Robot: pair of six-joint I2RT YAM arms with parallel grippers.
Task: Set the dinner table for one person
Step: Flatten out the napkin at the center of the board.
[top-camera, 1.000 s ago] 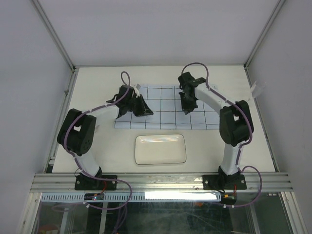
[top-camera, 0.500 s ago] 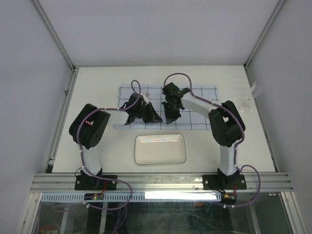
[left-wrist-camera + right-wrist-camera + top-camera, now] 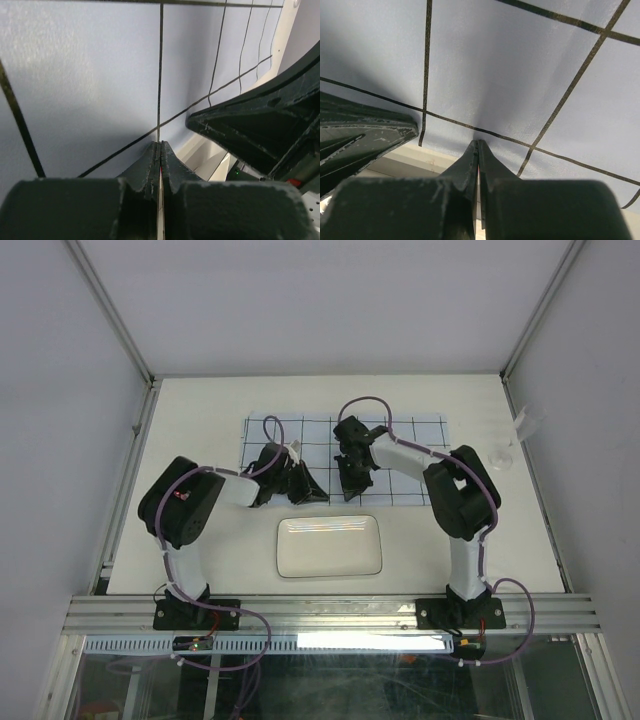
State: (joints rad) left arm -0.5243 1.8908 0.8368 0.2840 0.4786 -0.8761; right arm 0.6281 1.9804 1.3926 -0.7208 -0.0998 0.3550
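A pale-blue cloth [image 3: 410, 440] with dark grid lines lies flat on the cream dinner table [image 3: 200, 410]. Both grippers are low over the cloth's near edge, close together near its middle. My left gripper [image 3: 316, 497] is shut, its tip [image 3: 160, 144] resting on the cloth at a grid line. My right gripper [image 3: 350, 492] is shut too, and its tip [image 3: 478, 141] touches the cloth just inside the edge. I see no fold of cloth between either pair of jaws. A white rectangular plate [image 3: 330, 546] sits on the table just in front of the cloth.
Aluminium rails edge the table, and pale walls close it in on three sides. A small white object [image 3: 525, 424] and a clear one [image 3: 504, 454] sit at the right edge. The right gripper's dark body [image 3: 250, 125] fills the right of the left wrist view.
Both grippers have slid toward the cloth's near edge and toward each other, staying shut. The cloth and the plate have stayed in place.
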